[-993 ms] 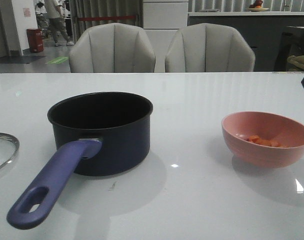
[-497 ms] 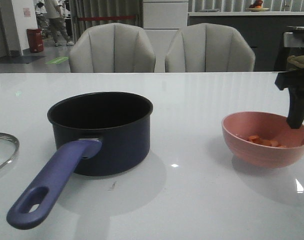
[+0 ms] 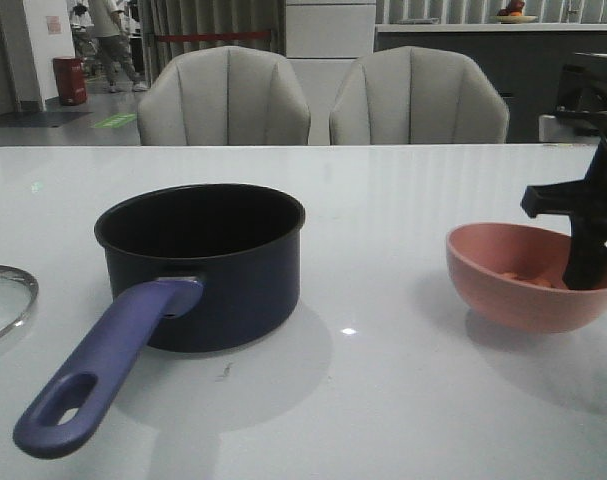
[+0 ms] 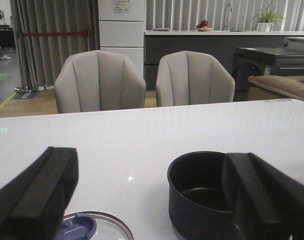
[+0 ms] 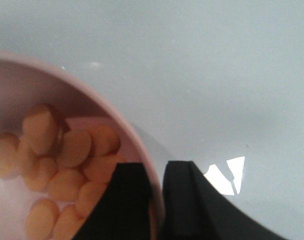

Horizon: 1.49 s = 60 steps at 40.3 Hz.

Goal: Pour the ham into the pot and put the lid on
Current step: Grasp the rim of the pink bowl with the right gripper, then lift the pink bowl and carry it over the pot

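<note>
The ham (image 5: 66,170), a small heap of orange-pink pieces, lies in the bottom of the pink bowl (image 3: 513,290), which stands on the right side of the white table (image 3: 403,400), tipped slightly so that its right rim sits lower. The right gripper (image 5: 157,200) straddles that right rim, one black finger inside the bowl just beside the ham and the other outside the wall, the two drawn narrow and pinching the rim between them. Well apart to the left stands the pot (image 3: 203,265), upright, its black interior bare, its long purple-blue handle (image 3: 103,365) reaching toward the near left. The lid (image 3: 3,300) lies flat on the table at the far left edge of the front view, apart from the pot; the left wrist view shows its blue knob (image 4: 76,226). The left gripper (image 4: 152,200) hangs above the lid and pot with its fingers spread wide, holding nothing. Two grey chairs (image 3: 323,95) stand beyond the table's far edge.
</note>
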{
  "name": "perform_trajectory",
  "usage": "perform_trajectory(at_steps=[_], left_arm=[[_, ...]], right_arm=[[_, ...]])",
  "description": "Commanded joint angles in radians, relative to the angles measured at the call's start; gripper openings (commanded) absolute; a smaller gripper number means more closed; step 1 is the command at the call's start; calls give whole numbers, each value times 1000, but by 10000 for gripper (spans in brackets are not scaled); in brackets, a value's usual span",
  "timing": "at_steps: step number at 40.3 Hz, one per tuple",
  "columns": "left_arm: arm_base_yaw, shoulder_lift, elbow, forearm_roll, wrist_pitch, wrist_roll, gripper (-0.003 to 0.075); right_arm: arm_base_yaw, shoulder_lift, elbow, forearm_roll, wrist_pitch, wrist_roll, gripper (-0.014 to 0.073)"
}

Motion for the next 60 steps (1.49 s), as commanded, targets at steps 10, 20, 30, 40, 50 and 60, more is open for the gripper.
perform_trajectory(at_steps=[10, 20, 30, 40, 50, 60], left_arm=[[-10, 14, -28, -9, -86, -2, 614], [-10, 14, -28, -9, -86, -2, 614], [-10, 14, -28, -9, -86, -2, 614], [-10, 14, -28, -9, -86, -2, 614], [-10, 14, -28, -9, -86, -2, 614], [-10, 14, -28, -9, -86, -2, 614]], right_arm=[[-4, -38, -79, -5, 40, -9, 134], [106, -130, -235, -47, 111, -22, 134], [360, -181, -324, -165, 45, -12, 134], [532, -169, -322, -278, -246, 103, 134], [548, -162, -187, -287, -680, 148, 134], [548, -125, 5, -268, -1251, 11, 134]])
